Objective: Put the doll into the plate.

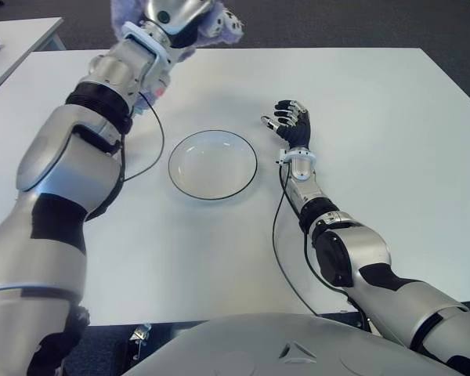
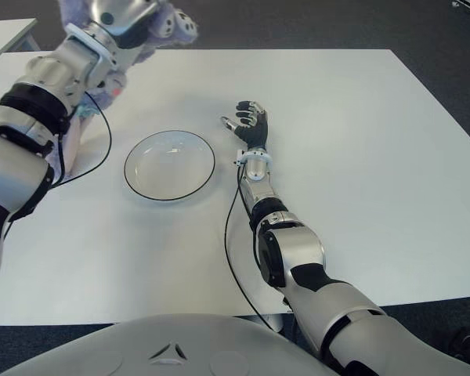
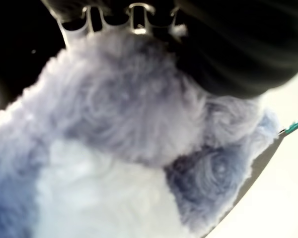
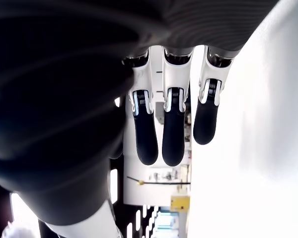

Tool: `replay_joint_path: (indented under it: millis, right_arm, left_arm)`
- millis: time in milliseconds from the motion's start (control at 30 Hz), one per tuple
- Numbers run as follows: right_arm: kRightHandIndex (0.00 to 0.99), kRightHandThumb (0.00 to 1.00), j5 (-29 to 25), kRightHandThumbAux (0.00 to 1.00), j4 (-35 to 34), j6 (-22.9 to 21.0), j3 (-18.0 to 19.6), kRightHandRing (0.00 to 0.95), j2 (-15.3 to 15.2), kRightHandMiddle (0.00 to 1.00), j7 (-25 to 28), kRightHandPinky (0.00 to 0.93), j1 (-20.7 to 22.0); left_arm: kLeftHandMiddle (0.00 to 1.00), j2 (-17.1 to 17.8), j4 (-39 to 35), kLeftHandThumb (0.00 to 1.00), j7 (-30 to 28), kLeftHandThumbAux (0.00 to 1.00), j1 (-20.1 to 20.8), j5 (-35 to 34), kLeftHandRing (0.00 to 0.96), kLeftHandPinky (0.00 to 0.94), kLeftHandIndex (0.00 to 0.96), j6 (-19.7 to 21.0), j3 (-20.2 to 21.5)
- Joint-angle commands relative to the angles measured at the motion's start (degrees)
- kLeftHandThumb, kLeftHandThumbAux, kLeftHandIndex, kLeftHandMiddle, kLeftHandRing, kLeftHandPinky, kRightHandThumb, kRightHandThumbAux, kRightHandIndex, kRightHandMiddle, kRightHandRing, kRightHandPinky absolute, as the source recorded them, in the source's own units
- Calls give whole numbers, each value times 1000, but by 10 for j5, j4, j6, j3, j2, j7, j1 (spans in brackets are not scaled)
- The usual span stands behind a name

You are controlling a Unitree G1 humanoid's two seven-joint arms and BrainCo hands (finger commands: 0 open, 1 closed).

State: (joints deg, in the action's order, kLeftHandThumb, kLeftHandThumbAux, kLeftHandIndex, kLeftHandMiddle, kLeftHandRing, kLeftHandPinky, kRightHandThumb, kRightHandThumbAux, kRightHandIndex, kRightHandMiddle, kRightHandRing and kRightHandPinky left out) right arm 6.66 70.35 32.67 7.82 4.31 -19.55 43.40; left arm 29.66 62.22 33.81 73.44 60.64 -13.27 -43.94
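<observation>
Nearest, a white plate with a dark rim is seen on the white table. Just to its right, the right hand is held with fingers loosely extended, nothing grasped. Farther back on the left, a fluffy purple and white doll is gripped by the left hand, raised near the table's far edge.

No readable text, label, brand, number or sign appears in any view.
</observation>
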Motion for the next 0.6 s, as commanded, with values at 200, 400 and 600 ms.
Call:
replay_joint_path:
  millis: [200, 400, 600]
  right_arm:
    - [333, 133, -9, 952, 79, -73, 13, 349, 49, 352, 10, 290, -109]
    - [346, 119, -10, 951, 79, -71, 15, 355, 50, 359, 12, 295, -109]
    - [339, 111, -6, 953, 79, -71, 12, 347, 49, 357, 11, 281, -108]
  left_arm:
    - [538, 14, -128, 849, -89, 665, -26, 17, 742, 745, 405, -1, -3]
    - [539, 20, -154, 850, -104, 664, -32, 22, 733, 733, 407, -10, -3]
    - [521, 17, -169, 848, -95, 668, -30, 55, 702, 696, 399, 1, -20]
